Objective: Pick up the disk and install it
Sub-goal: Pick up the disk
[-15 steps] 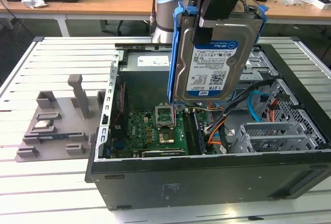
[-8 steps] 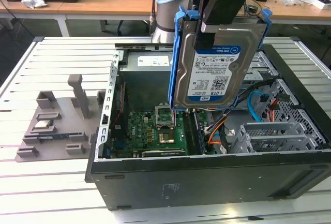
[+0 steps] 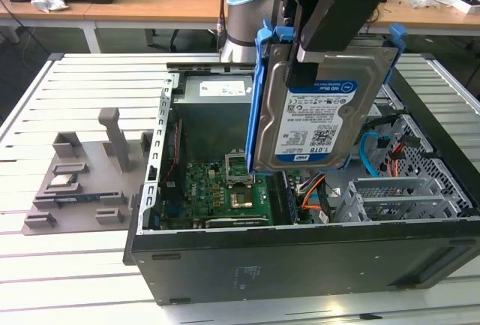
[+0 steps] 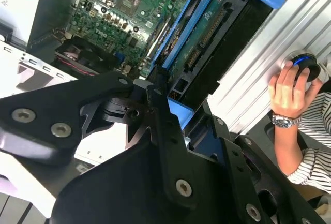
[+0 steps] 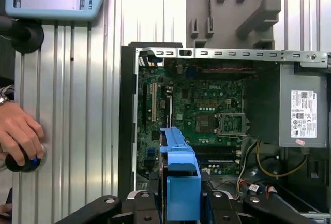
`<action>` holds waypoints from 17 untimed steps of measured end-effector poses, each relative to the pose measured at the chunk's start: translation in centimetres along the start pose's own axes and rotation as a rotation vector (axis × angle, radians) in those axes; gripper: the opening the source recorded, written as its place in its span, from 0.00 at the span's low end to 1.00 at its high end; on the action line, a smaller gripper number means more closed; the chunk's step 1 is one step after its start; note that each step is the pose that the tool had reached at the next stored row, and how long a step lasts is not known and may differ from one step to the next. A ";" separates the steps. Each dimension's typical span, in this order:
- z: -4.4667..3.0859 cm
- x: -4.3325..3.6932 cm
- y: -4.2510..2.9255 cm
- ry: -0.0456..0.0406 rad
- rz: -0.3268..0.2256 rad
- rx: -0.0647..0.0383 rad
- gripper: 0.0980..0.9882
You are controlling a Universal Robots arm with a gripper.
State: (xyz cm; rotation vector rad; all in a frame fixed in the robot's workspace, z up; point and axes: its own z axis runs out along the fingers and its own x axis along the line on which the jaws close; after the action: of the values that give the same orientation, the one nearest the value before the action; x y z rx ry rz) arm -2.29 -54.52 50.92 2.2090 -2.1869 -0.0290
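The disk (image 3: 319, 115), a silver hard drive with a white-and-blue label and a blue bracket around its edges, hangs upright in the air above the open computer case (image 3: 300, 269). My gripper (image 3: 304, 66) is shut on its upper part, one black finger lying over the label side. In the second wrist view the disk (image 4: 217, 32) reaches out from the gripper (image 4: 170, 107) over the motherboard (image 4: 129, 6). In the first wrist view the disk's blue bracket (image 5: 181, 175) sits between the fingers (image 5: 147, 208), above the case's near side.
Inside the case are a green motherboard (image 3: 225, 190), a grey power supply (image 5: 302, 110) and a metal drive cage (image 3: 405, 197). A grey parts fixture (image 3: 82, 182) lies at the exterior view's left. A person's hand (image 5: 18, 136) rests on a control knob.
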 end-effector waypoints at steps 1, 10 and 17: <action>0.00 0.19 0.00 0.0001 0.000 0.000 0.30; 0.03 1.97 0.02 0.0000 0.000 0.000 0.30; 0.04 3.04 0.03 0.0000 0.000 0.000 0.30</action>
State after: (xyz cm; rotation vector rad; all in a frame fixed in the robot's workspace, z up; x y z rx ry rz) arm -2.29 -57.56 50.91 2.2090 -2.1869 -0.0290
